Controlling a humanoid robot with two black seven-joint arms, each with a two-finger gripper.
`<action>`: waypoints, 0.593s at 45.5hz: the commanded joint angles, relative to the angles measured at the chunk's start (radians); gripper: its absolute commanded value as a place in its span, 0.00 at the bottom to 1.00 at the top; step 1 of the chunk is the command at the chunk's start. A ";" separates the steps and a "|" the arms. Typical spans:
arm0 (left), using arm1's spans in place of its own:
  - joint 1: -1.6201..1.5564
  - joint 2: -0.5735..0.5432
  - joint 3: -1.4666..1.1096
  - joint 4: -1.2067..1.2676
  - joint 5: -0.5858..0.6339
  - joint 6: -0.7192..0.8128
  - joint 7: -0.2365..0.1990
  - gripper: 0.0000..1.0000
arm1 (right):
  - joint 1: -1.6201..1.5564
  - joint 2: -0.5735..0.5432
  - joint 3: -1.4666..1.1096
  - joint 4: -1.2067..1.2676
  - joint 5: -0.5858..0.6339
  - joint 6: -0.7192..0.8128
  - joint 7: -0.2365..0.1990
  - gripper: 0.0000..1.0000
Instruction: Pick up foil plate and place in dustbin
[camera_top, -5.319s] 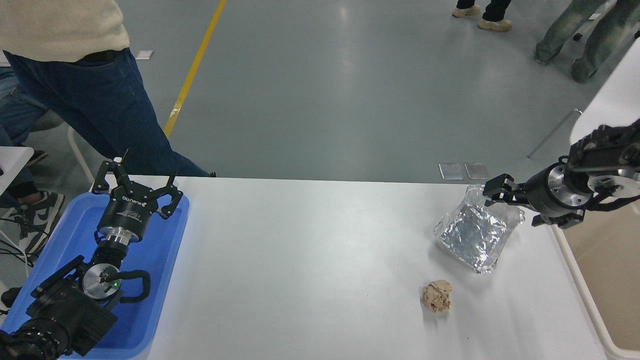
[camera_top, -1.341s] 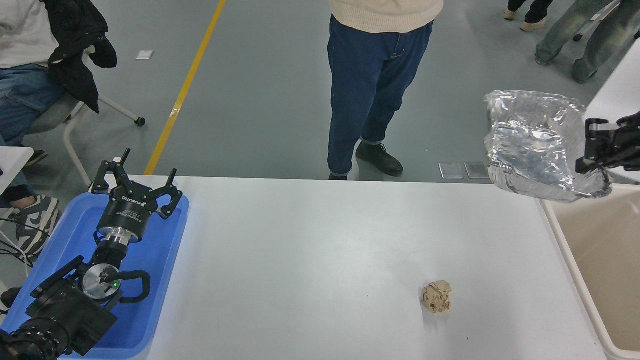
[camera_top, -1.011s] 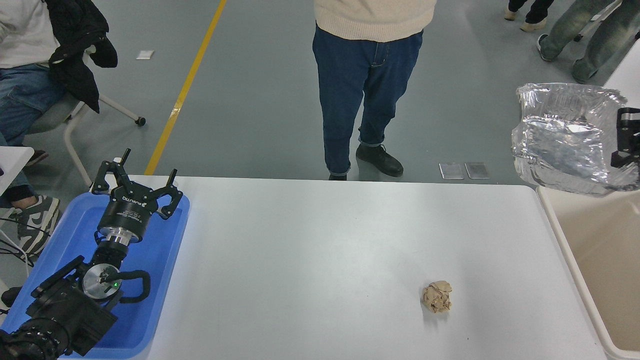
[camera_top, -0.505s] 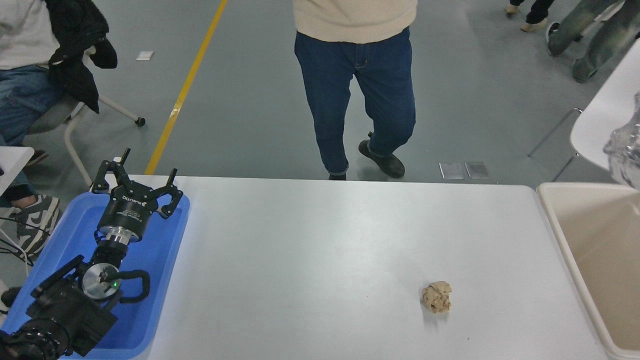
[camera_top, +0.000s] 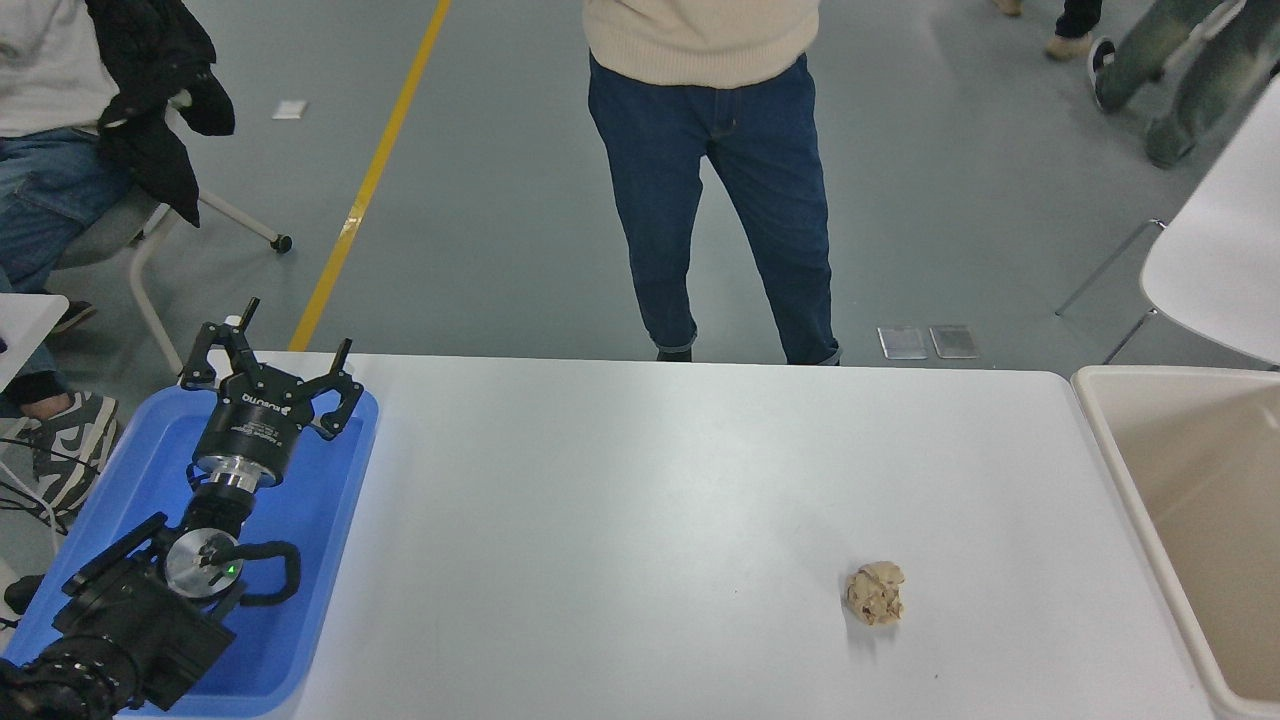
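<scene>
The foil plate is out of view. The beige dustbin (camera_top: 1110, 440) stands at the table's right end, and the part of its inside that shows holds nothing. My right arm and gripper are out of view past the right edge. My left gripper (camera_top: 268, 372) is parked at the lower left over the blue tray, its fingers spread open and empty.
A crumpled brown paper ball (camera_top: 874, 592) lies on the white table (camera_top: 640, 500) at the front right. A blue tray (camera_top: 310, 500) sits at the left end. A person in jeans (camera_top: 720, 200) stands at the far edge. A white chair (camera_top: 1215, 260) is behind the dustbin.
My right gripper lifted the foil plate off the table and carried it rightward above the dustbin, then out of the picture. The person walked along the far side.
</scene>
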 joint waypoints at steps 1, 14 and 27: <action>0.000 0.000 0.000 0.000 0.000 0.001 0.000 1.00 | -0.463 0.006 0.356 -0.298 -0.007 -0.004 -0.006 0.00; 0.000 0.000 0.000 0.000 0.000 0.001 0.000 1.00 | -0.914 0.225 0.666 -0.692 -0.015 -0.068 -0.017 0.00; 0.000 0.000 0.000 0.000 0.000 0.000 0.000 1.00 | -1.051 0.312 0.724 -0.706 -0.021 -0.442 -0.012 0.00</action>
